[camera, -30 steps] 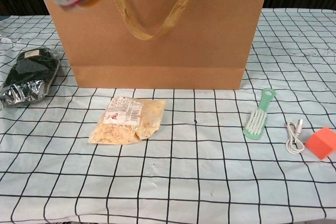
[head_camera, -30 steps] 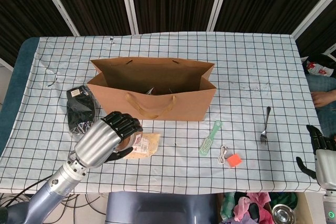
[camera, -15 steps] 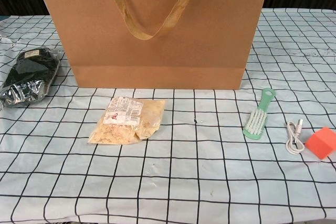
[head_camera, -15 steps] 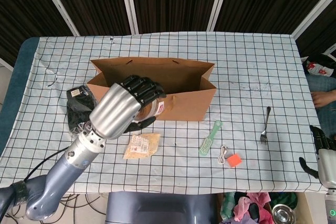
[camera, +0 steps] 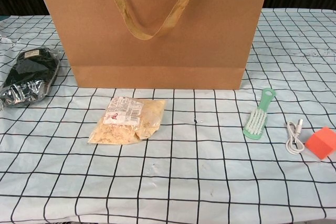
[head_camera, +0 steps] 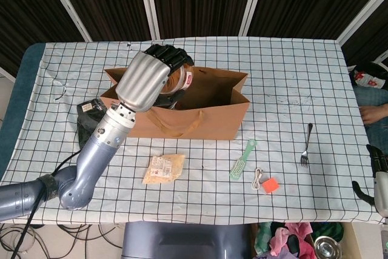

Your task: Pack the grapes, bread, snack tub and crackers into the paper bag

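The left hand (head_camera: 159, 77) hangs over the open brown paper bag (head_camera: 209, 110), its dark fingers (head_camera: 173, 56) curled round the red-and-white labelled snack tub (head_camera: 180, 80). The bag's mouth lies straight below the fingers, with open room toward its right wall. The right hand (head_camera: 379, 177), at the bench edge, is open and empty.

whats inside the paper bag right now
Only shadowed inner walls of the paper bag and a bit of something silvery inside show. The left robot hand, holding the snack tub over the opening, covers the rest, so other contents cannot be told.
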`<state>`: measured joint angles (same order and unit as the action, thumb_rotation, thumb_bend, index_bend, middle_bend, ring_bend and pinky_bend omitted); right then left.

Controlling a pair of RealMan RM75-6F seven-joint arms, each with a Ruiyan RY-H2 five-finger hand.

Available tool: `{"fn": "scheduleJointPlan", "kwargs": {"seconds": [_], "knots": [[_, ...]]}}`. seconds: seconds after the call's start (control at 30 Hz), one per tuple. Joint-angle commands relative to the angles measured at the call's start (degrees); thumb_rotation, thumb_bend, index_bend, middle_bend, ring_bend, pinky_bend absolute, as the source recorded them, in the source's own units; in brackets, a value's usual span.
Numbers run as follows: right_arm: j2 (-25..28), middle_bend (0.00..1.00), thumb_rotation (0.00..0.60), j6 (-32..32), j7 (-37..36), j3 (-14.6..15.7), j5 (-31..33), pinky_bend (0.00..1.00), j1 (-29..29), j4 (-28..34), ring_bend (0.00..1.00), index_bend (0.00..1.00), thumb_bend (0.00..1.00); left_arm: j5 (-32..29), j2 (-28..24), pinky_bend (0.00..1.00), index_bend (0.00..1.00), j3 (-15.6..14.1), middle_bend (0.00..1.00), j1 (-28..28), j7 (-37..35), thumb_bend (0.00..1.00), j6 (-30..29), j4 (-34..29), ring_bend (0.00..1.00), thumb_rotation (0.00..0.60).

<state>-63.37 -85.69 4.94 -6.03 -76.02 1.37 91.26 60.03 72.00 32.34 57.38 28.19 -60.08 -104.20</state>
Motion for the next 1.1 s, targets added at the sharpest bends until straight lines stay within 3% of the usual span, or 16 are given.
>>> {"fn": "scheduleJointPlan", "kwargs": {"seconds": [0.03, 0.27, 0.53, 0.7, 0.9, 1.0, 1.1], "knots": [[0.06, 0.09, 0.600, -0.09, 0.00, -0.08, 0.03, 0.19, -0.09, -0.01, 0.21, 0.01, 0.24, -0.28, 1.30, 0.50, 0.33, -2.03, 0.41, 1.08, -1.93, 0.38, 1.57, 3.53, 0.34, 0.600], [0.28, 0.09, 0.600, -0.22, -0.50, -0.41, 0.12, 0.19, -0.32, -0.04, 0.21, 0.01, 0.24, -1.55, 1.21, 0.46, 0.29, -4.36, 0.34, 1.76, -1.88, 0.24, 1.74, 5.17, 0.27, 0.600], [0.22, 0.09, 0.600, -0.19, -0.51, -0.61, 0.11, 0.19, -0.40, -0.01, 0.21, 0.01, 0.24, -3.19, -3.25, 0.25, 0.17, -5.39, 0.16, 1.06, -1.97, 0.03, 2.59, 0.39, 0.05, 0.600], [0.32, 0.09, 0.600, -0.12, -0.64, -0.62, -0.05, 0.19, -0.43, 0.15, 0.21, 0.01, 0.24, -5.19, -6.10, 0.16, 0.12, -6.09, 0.10, 0.57, -0.72, 0.00, 2.50, -2.00, 0.00, 0.600], [0.31, 0.09, 0.600, -0.34, -0.50, -0.80, -0.03, 0.19, -0.52, 0.13, 0.21, 0.01, 0.24, -4.71, -8.66, 0.15, 0.12, -6.43, 0.10, -1.19, -1.90, 0.02, 0.27, -6.01, 0.00, 0.600], [0.19, 0.09, 0.600, -0.66, -0.44, -1.03, 0.01, 0.19, -0.57, 0.03, 0.21, 0.01, 0.24, -1.55, -10.59, 0.15, 0.13, -7.16, 0.10, -3.85, -2.15, 0.03, -3.47, -10.09, 0.00, 0.600], [0.17, 0.09, 0.600, -0.97, -0.31, -1.07, -0.07, 0.19, -0.69, 0.06, 0.21, 0.01, 0.24, 5.82, -13.59, 0.15, 0.13, -9.52, 0.10, -8.27, -2.11, 0.03, -8.20, -13.84, 0.00, 0.600]]}}
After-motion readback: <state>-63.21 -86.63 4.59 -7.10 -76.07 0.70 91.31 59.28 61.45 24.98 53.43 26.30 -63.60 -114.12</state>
